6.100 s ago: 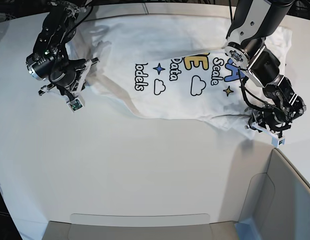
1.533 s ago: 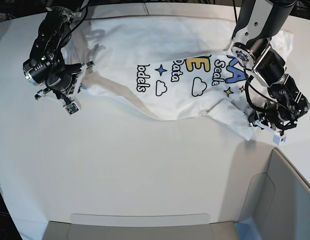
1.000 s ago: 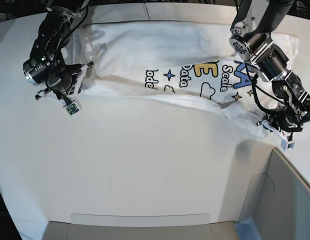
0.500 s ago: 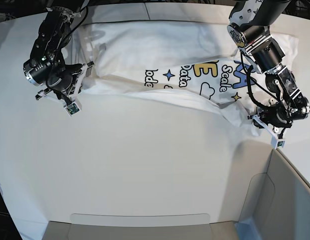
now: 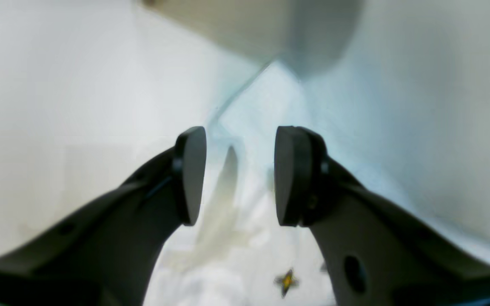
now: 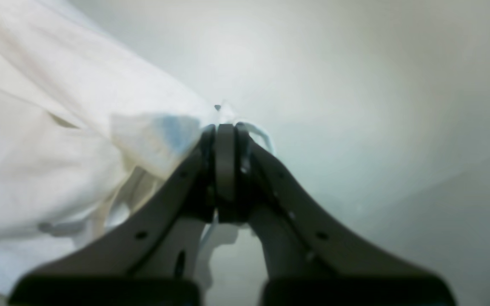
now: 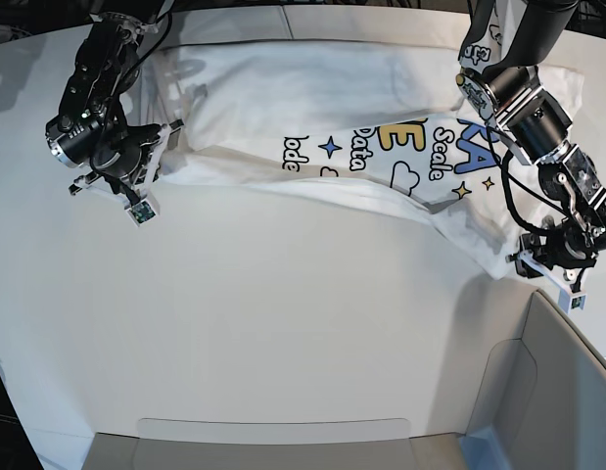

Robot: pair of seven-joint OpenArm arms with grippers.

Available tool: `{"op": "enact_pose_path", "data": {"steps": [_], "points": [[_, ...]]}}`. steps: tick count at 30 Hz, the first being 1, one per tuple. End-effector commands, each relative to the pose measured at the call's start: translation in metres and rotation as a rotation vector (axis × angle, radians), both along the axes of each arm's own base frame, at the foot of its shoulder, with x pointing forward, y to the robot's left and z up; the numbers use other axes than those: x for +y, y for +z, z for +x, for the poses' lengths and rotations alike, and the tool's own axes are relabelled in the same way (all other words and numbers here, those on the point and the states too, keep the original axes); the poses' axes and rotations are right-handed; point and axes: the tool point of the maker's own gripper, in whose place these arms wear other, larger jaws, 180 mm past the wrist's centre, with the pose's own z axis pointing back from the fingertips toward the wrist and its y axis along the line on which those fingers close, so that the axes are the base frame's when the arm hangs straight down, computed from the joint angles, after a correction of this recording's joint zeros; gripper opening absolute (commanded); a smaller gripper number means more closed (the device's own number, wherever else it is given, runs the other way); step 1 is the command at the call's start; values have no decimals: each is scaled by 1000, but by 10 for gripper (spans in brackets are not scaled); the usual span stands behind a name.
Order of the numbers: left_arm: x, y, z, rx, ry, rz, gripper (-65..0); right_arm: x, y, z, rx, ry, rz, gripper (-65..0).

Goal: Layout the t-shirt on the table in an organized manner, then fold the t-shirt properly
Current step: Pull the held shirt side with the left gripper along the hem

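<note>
The white t-shirt (image 7: pixel 312 93) lies spread along the far side of the table (image 7: pixel 283 323), print up, with its near edge folded over the lower lettering. My right gripper (image 7: pixel 158 149) is shut on the shirt's left edge; in the right wrist view the gripper (image 6: pixel 224 140) pinches white cloth (image 6: pixel 58 161). My left gripper (image 7: pixel 539 262) sits at the shirt's right near corner. In the left wrist view the gripper (image 5: pixel 238 178) is open and holds nothing, with the shirt (image 5: pixel 236 263) and a small yellow star just below it.
A grey bin-like panel (image 7: pixel 567 382) stands at the near right, right beside my left gripper, and shows blurred in the left wrist view (image 5: pixel 249 25). Another grey panel (image 7: pixel 273 446) runs along the near edge.
My left gripper dragged the shirt's right near corner outward, and the near hem folded over the lettering. It has since shifted slightly right, toward the bin. The right arm has barely moved.
</note>
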Motion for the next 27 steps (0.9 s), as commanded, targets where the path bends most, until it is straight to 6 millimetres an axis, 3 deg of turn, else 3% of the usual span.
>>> {"op": "enact_pose_path", "data": {"steps": [1, 7, 11, 17, 27], "points": [[-1, 6, 11, -20, -19, -3, -370, 0, 8, 6, -34, 15, -6, -650], [-2, -3, 32, 9, -73, -16, -369, -1, 6, 3, -25, 14, -7, -650], [3, -16, 32, 4, -55, -48, -369, -2, 4, 1, -20, 12, -7, -650], [18, -12, 30, -10, -38, -23, -369, -1, 4, 1, -20, 14, -7, -650], [16, -15, 29, -4, -40, -27, -369, 0, 5, 2, -22, 15, -6, -650]]}}
